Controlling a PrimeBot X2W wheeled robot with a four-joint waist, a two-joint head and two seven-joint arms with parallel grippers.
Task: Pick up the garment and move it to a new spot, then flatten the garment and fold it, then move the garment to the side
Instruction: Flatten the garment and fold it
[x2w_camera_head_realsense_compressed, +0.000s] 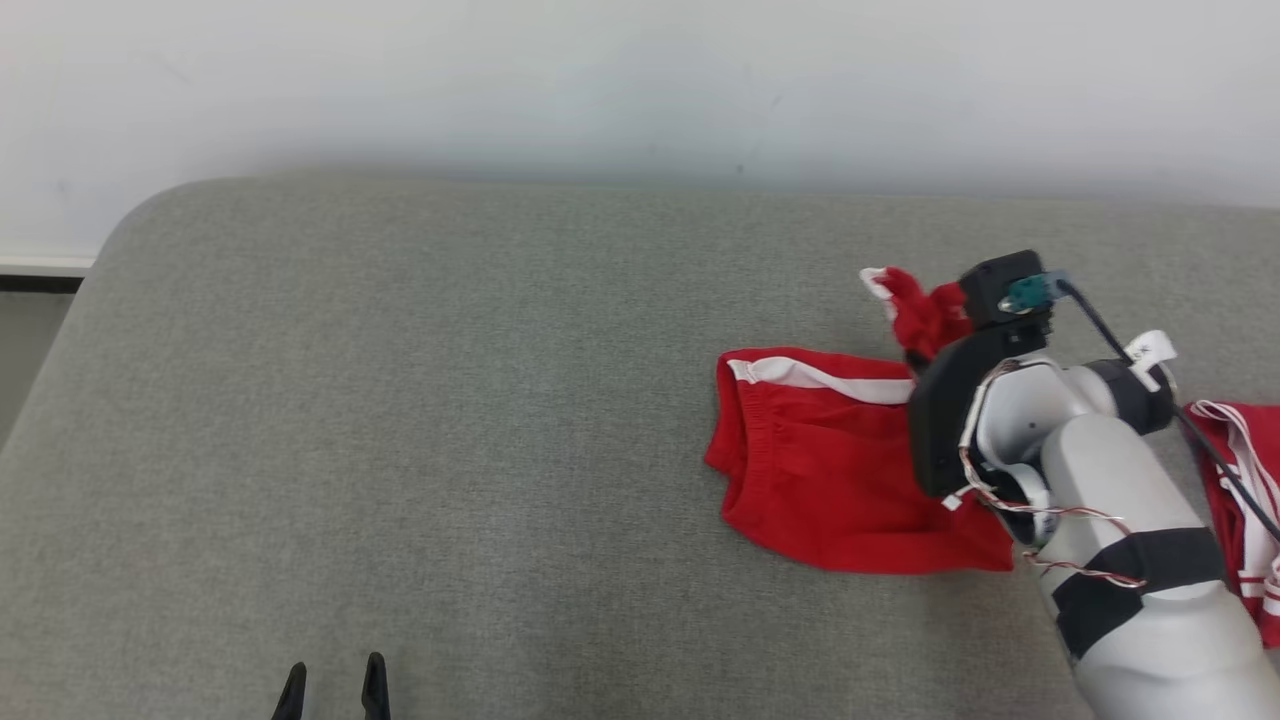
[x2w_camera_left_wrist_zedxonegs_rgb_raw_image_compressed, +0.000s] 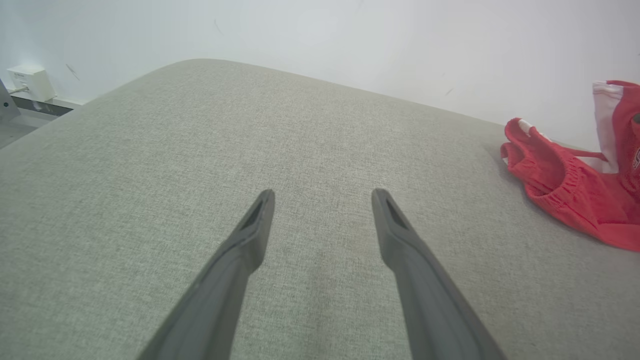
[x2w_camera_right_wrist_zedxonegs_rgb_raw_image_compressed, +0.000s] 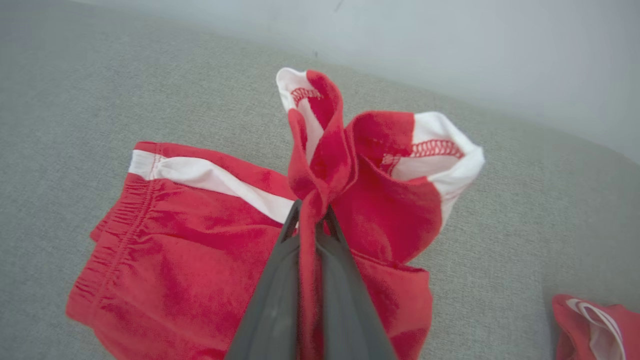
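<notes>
Pinching a raised fold of the red shorts (x2w_camera_right_wrist_zedxonegs_rgb_raw_image_compressed: 175, 240), the right pincer (x2w_camera_right_wrist_zedxonegs_rgb_raw_image_compressed: 310, 216) is clamped on the cloth; the rest lies on the grey tabletop (x2w_camera_head_realsense_compressed: 450, 400), right of centre. The left pincer (x2w_camera_left_wrist_zedxonegs_rgb_raw_image_compressed: 322, 200) hovers wide open, empty, well apart.

Right forearm (x2w_camera_head_realsense_compressed: 1110, 480), four o'clock in head view: pale grey shell, black band (x2w_camera_head_realsense_compressed: 1140, 580). Black wrist housing (x2w_camera_head_realsense_compressed: 945, 410); teal-faced camera module (x2w_camera_head_realsense_compressed: 1022, 293); black cable (x2w_camera_head_realsense_compressed: 1100, 325); red-white twisted wires (x2w_camera_head_realsense_compressed: 1000, 506); white tag (x2w_camera_head_realsense_compressed: 1150, 350). Left end effector (x2w_camera_head_realsense_compressed: 335, 665), seven o'clock: two dark tapered fingers.
</notes>
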